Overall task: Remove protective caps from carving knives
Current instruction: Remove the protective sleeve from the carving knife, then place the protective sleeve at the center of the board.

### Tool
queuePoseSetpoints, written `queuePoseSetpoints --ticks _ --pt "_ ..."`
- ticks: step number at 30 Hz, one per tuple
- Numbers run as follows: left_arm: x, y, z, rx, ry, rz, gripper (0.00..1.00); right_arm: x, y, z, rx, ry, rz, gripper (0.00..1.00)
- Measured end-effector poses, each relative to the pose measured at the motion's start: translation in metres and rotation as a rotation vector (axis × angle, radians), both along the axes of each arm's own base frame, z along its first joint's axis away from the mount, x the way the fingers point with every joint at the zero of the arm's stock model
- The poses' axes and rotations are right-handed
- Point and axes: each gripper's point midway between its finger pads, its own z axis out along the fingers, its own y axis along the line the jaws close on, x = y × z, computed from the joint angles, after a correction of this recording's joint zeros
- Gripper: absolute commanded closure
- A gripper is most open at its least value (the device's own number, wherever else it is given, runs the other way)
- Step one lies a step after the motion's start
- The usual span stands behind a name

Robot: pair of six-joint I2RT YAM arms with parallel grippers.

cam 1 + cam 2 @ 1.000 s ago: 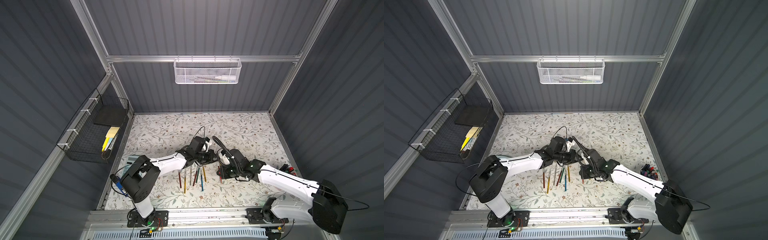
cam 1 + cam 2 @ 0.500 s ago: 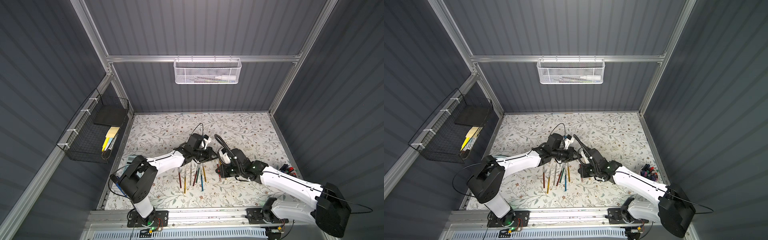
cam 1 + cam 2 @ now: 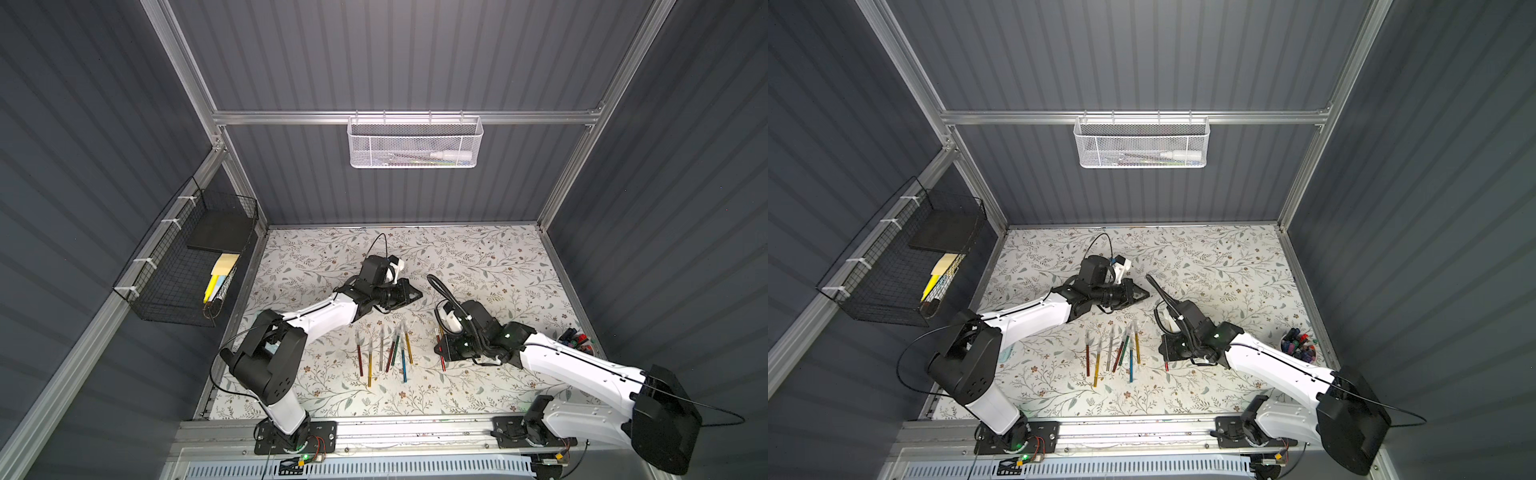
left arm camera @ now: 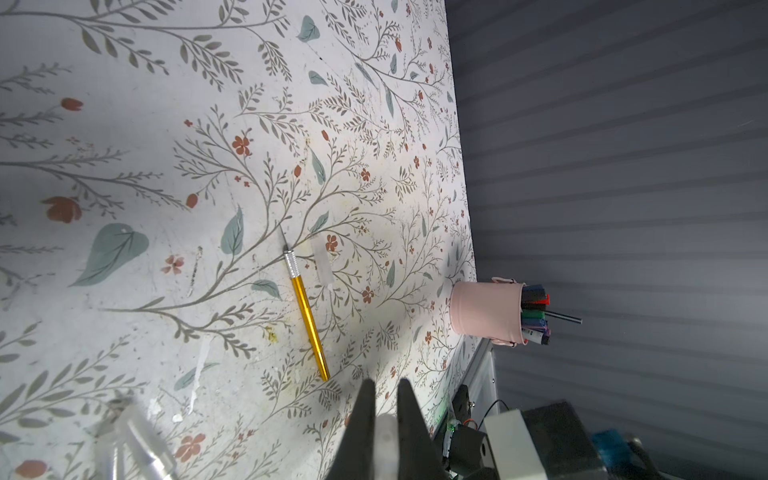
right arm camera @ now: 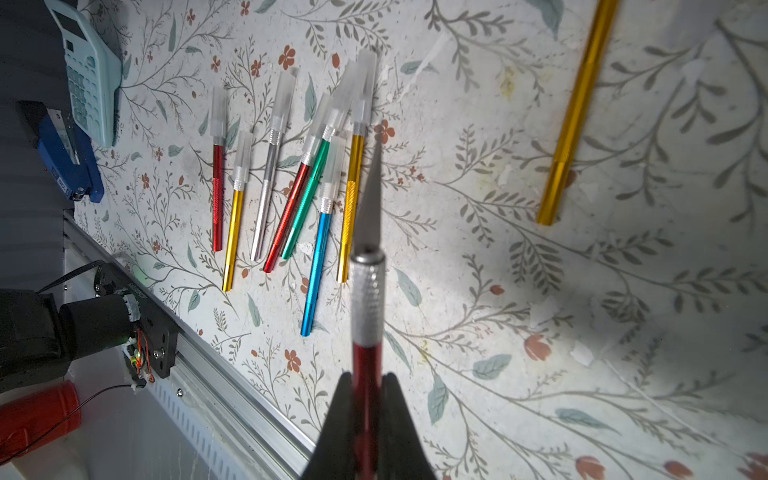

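Jutting from the right gripper (image 5: 368, 377) is a bare-bladed red knife (image 5: 365, 316).

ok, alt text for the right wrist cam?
The right end effector is shut on a red carving knife whose bare blade points toward seven capped knives lying side by side on the floral table. Another gold knife lies apart from them.
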Motion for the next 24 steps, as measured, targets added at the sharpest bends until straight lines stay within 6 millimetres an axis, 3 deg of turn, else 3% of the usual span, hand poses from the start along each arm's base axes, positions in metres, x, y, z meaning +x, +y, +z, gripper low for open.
queuePoseSetpoints --ticks 9,14,24 --pt "-0.002 0.001 -0.001 0.014 -0.012 -0.013 1.00 -0.001 -0.003 -0.002 -0.014 0.007 -0.004 1.00" --pt "-0.004 0.003 0.008 0.013 -0.050 -0.028 1.00 -0.001 -0.008 -0.002 -0.031 -0.002 -0.016 1.00" --pt "-0.010 0.007 0.008 0.045 -0.074 -0.056 1.00 -0.001 -0.050 -0.002 -0.202 -0.066 -0.088 1.00"
